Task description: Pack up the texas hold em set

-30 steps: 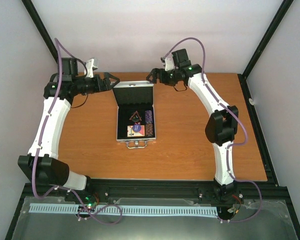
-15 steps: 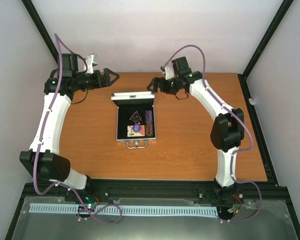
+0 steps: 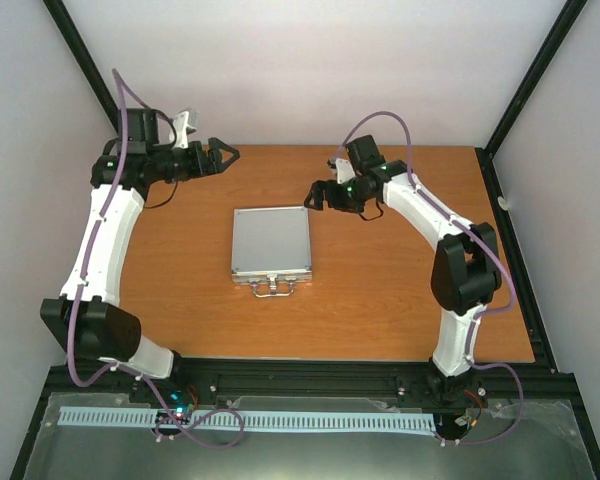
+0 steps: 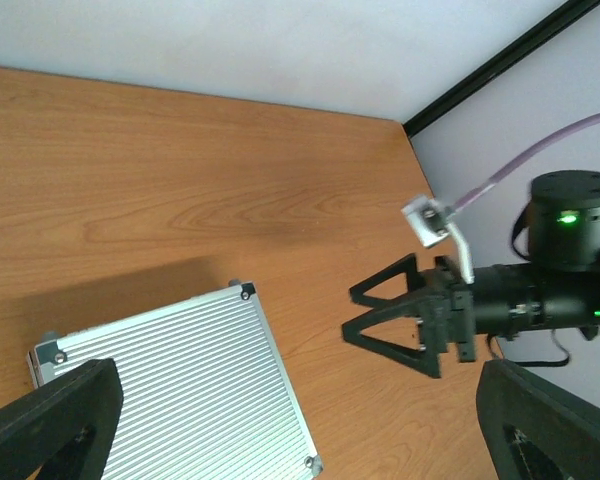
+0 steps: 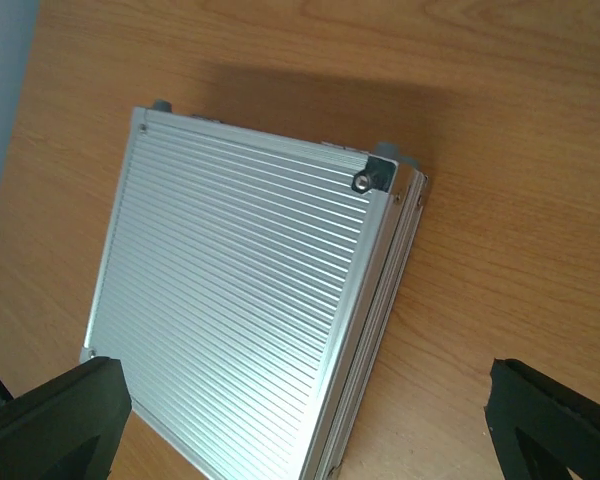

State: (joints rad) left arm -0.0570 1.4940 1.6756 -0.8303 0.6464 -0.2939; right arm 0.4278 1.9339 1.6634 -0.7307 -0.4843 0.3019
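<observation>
The silver aluminium case point(image 3: 271, 242) lies shut and flat on the wooden table, its handle point(image 3: 270, 289) toward the near edge. Its ribbed lid also shows in the left wrist view point(image 4: 180, 390) and the right wrist view point(image 5: 240, 290). Chips, card box, triangle, dice and discs are hidden inside. My left gripper point(image 3: 227, 155) is open and empty, behind the case's back left corner. My right gripper point(image 3: 312, 195) is open and empty, just off the case's back right corner; it also shows in the left wrist view point(image 4: 380, 325).
The wooden table point(image 3: 400, 290) ends at a black frame rail point(image 3: 510, 250) on the right and white walls behind and on both sides. The arm bases sit on the black rail at the near edge.
The case's lid has gone from standing open to fully shut, hiding the contents. My right gripper moved down and toward the case; the left gripper stayed almost in place.
</observation>
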